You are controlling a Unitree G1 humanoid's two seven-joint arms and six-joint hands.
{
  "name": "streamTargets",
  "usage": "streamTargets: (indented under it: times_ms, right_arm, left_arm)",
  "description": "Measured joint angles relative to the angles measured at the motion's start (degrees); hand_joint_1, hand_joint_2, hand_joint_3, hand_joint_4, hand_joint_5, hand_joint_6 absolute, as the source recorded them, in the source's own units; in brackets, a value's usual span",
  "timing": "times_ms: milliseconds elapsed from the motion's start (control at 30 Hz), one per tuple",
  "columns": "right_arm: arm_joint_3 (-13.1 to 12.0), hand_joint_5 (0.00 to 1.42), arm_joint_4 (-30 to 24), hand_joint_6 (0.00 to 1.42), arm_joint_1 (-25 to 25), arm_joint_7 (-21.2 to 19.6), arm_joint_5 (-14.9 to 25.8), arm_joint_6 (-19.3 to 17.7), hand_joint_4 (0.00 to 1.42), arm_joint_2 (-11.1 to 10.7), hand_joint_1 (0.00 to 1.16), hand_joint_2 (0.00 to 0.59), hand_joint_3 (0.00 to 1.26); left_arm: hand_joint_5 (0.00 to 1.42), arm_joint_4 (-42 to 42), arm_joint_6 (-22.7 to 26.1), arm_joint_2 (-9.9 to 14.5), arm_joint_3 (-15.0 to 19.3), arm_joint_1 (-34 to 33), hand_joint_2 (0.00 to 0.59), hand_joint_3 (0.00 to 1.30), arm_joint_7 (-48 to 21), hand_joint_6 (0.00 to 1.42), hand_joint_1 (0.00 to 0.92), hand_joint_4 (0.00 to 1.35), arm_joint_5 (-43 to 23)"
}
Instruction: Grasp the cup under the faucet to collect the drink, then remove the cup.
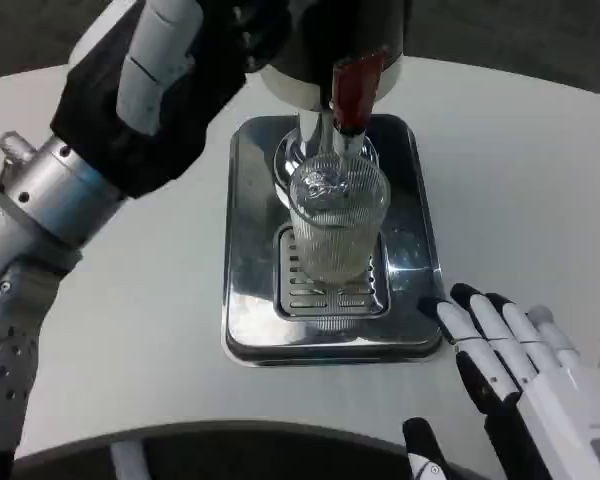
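The ribbed cup (337, 222) is standing on the drip tray (250, 330) right under the faucet (355, 92), ready to catch the drink. The right hand (525, 375) is waiting beside the tray, fingers straight and close together; the left hand (170, 75) is reaching up by the dispenser, its fingers spread open.

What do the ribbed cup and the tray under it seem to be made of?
The cup looks like clear glass or hard plastic: it is see-through, with fine upright ribs and bright glints. Which of the two, the picture leaves open. The tray looks like polished metal, probably stainless steel: it mirrors its surroundings, and a slotted grille sits in its middle.
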Motion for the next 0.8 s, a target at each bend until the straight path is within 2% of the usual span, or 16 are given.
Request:
streamTargets:
  times_ms: [67, 200, 633, 800]
  right_arm:
    - [-0.1, 0.03, -0.1, 0.02, 0.1, 0.0, 0.0, 0.0, 0.02, 0.1, 0.40, 0.497, 0.08]
    - [-0.5, 0.03, -0.4, 0.02, 0.1, 0.0, 0.3, 0.2, 0.02, 0.3, 0.40, 0.497, 0.08]
    - [-1.0, 0.04, -0.9, 0.03, 0.4, 0.0, 0.9, 0.8, 0.02, 0.9, 0.40, 0.497, 0.08]
    - [-0.9, 0.04, -1.2, 0.03, 0.9, 0.0, 1.3, 0.9, 0.02, 1.4, 0.40, 0.497, 0.08]
  left_arm:
    - [0.00, 1.1, 3.8, -1.1, 0.2, -1.1, 0.080, 0.00, -1.2, 0.00, 0.000, 0.00, -3.1]
    - [0.00, 5.1, 7.6, -1.7, 0.6, -2.9, 0.079, 0.00, -2.6, 0.00, 0.000, 0.00, -3.5]
    - [0.00, 11.6, 7.4, -2.9, 0.1, -6.1, 0.075, 0.00, -6.7, 0.00, 0.000, 0.00, 1.5]
    - [0.00, 12.6, 7.3, -3.0, -1.5, -6.4, 0.074, 0.00, -8.4, 0.00, 0.000, 0.00, 4.0]
